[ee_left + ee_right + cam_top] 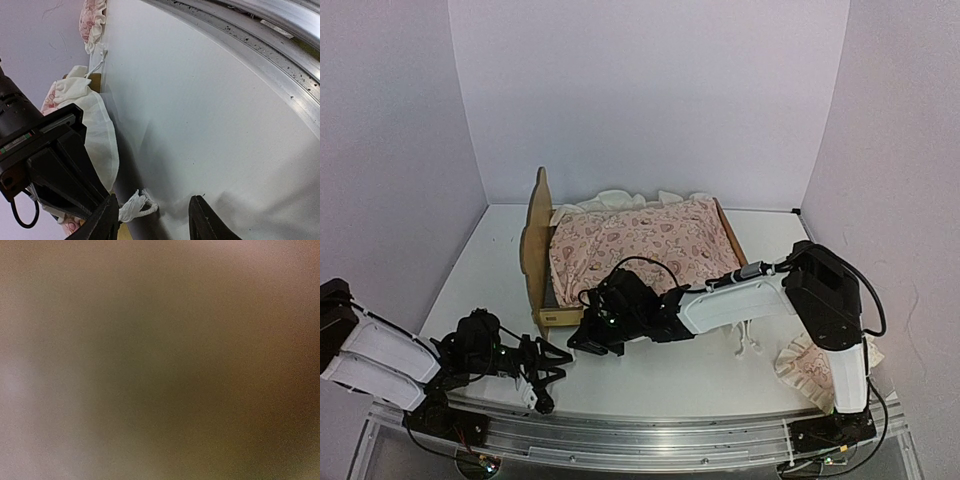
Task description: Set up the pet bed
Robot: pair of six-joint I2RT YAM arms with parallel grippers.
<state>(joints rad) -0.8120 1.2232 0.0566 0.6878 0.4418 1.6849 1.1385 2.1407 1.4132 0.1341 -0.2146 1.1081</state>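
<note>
Table [650,385]: white, walled on three sides.

Pet bed [534,245]: mid-table, upright. Scalloped headboard is at its left end and a low wood rail at its right end.

Contents of bed: pink printed cover [640,240] lies in the frame and fills it from headboard to right rail. Cream ruffle bunches along the bed's far side. Nothing else seen in the bed.

R arm: reaches from right of the bed across its near side. Right gripper [588,340] sits at the bed's near-left corner, just below the headboard end. Jaws together. Left wrist cam shows the black gripper body [55,155] against cream fabric of the cover [100,130]. A cloth tie is pinched in the jaws. R wrist cam is a brown-grey blur w/ no detail.

L arm: low, left of and nearer than the bed. Left gripper [555,378] is near the bed's near-left corner and apart from it. Fingers [106,220] stand apart over bare table w/ the knotted cloth tie showing between them.

Pillow [804,366]: small, pink, ruffled. Lies on the table well right of the bed, by the R arm base.

White ties [748,345]: on the table just off the bed's near-right corner.

Knotted cloth tie [136,205]: held up off the table at the R gripper tip, just beyond the L fingers.
</note>
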